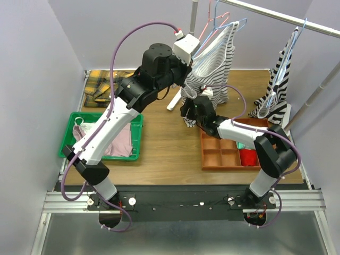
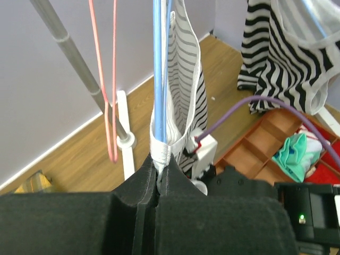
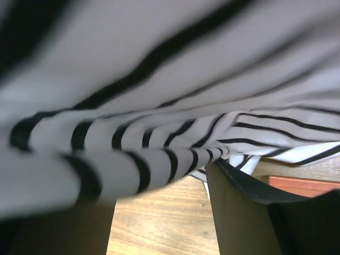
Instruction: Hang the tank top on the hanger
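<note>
The tank top, white with thin dark stripes, hangs at the back from the light-blue hanger. My left gripper is raised at its upper left. In the left wrist view this gripper is shut on the tank top's white strap edge, with the blue hanger wire running up right beside the strap. My right gripper is low under the hem. In the right wrist view it is open; the striped cloth drapes over only the left fingertip, and bare wood shows between the fingers.
A pink wire hanger hangs left of the blue one beside the grey rack pole. A broad-striped garment hangs at the right. An orange compartment tray, a green basket and a yellow plaid shirt lie on the table.
</note>
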Available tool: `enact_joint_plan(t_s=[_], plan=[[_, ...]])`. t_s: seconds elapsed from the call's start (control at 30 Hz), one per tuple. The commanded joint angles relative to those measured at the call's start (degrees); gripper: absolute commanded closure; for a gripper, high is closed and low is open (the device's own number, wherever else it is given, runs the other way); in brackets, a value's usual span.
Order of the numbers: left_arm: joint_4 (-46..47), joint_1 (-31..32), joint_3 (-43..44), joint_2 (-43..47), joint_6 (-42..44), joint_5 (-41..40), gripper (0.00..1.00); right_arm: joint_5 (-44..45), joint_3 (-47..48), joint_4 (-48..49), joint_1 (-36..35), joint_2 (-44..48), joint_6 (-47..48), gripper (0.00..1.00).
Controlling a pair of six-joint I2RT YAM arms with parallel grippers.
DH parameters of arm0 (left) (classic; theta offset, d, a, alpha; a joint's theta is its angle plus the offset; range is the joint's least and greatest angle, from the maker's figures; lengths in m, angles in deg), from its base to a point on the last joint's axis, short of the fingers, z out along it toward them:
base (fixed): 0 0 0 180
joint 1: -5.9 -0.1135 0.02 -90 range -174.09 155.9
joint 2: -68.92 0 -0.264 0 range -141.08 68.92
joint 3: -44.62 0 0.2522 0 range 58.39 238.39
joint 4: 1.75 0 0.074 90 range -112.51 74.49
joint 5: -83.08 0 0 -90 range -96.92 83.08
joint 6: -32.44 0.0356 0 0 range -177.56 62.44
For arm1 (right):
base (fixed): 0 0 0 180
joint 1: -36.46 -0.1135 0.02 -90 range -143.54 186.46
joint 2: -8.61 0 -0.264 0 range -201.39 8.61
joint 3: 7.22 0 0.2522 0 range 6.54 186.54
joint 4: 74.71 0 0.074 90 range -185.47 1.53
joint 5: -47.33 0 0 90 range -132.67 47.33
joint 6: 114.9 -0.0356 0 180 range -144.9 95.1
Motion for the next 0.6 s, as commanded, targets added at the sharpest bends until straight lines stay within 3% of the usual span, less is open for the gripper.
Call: enact_joint_plan(t_s=[0.0,0.3,0.57], plan=[[5.1,0.6,-5.2,4.9,0.2,-1.4,1.00,1.3,0.8,0.7,0.9,-1.1,-0.5,0.30],[7.6,1.6,-9.1,4.9,-1.1,-1.6,1.00,3.1,2.1,-0.7,2.2,-4.0,-0.8,0.30],[9.5,3.3,-7.4,2.3,-2.9,-2.4,1.00,3.7,6.5,-2.4,9.9,-5.4,-2.3,0.30]])
